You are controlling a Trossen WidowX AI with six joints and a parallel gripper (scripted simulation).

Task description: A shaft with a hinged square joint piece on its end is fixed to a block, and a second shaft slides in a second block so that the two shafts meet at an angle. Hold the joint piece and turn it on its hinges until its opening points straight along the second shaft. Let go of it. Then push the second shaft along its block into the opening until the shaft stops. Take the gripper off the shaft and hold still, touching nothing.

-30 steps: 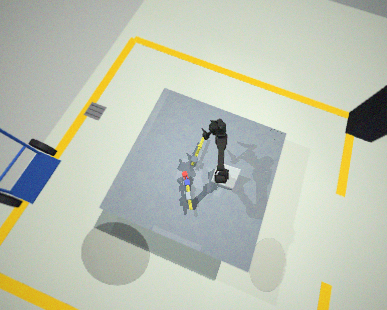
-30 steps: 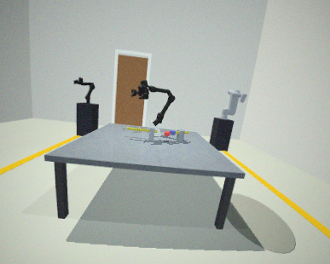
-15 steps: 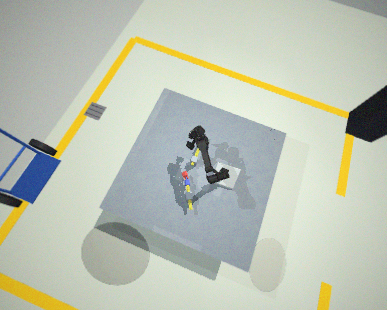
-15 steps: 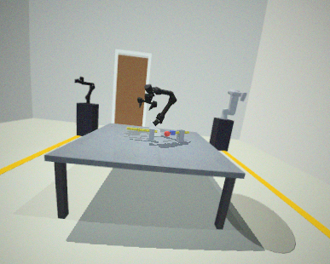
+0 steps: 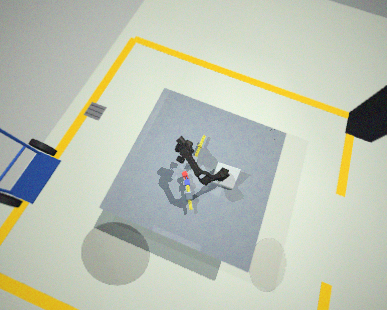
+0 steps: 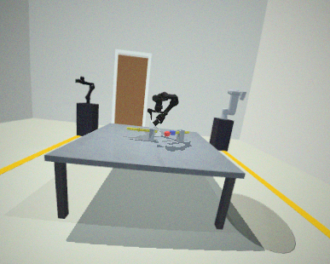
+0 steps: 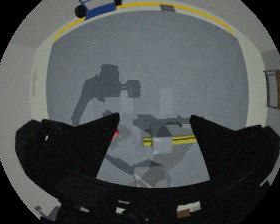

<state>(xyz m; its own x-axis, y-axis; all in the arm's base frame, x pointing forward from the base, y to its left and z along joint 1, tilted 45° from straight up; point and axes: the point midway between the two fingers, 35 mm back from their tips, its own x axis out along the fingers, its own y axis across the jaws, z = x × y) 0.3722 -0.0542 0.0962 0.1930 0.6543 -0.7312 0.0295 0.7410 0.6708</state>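
The red joint piece (image 5: 185,174) (image 6: 166,133) sits with a blue part (image 5: 187,183) (image 6: 173,132) on the end of a short yellow shaft (image 5: 189,191) fixed in a grey block (image 6: 180,135) mid-table. In the wrist view only a red sliver of the joint piece (image 7: 116,136) shows beside the left finger. The second yellow shaft (image 5: 202,142) (image 6: 136,128) (image 7: 169,140) lies through its own grey block (image 6: 151,134) (image 7: 160,149), pointing at an angle towards the joint. My gripper (image 5: 181,148) (image 6: 154,117) (image 7: 155,117) is open and empty. It hovers above the table over the second shaft and its block, touching nothing.
The arm's base stands on a white plate (image 5: 232,181) on the grey table (image 5: 137,165) (image 6: 117,149). A blue hand truck (image 5: 22,175) stands on the floor to the left. Two other arms on dark pedestals (image 6: 87,118) (image 6: 222,133) and a door (image 6: 132,89) stand behind the table.
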